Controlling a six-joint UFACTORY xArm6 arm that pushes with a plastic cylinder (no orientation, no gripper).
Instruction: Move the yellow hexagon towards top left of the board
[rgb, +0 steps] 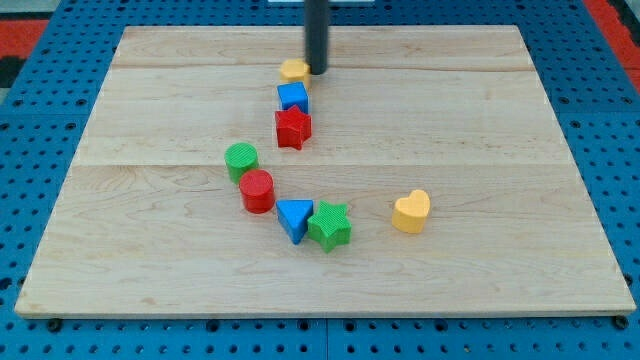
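Observation:
The yellow hexagon (293, 70) lies near the top middle of the wooden board (500, 120). My tip (316, 71) stands right beside the hexagon's right edge, touching or nearly touching it. The dark rod comes down from the view's top. Just below the hexagon sit a blue cube (293, 97) and under that a red star (293, 128).
A green cylinder (241, 160) and a red cylinder (257, 191) sit left of centre. A blue triangle (295, 218) and a green star (329, 224) lie below them. A yellow heart (411, 211) lies to the right. A blue pegboard surrounds the board.

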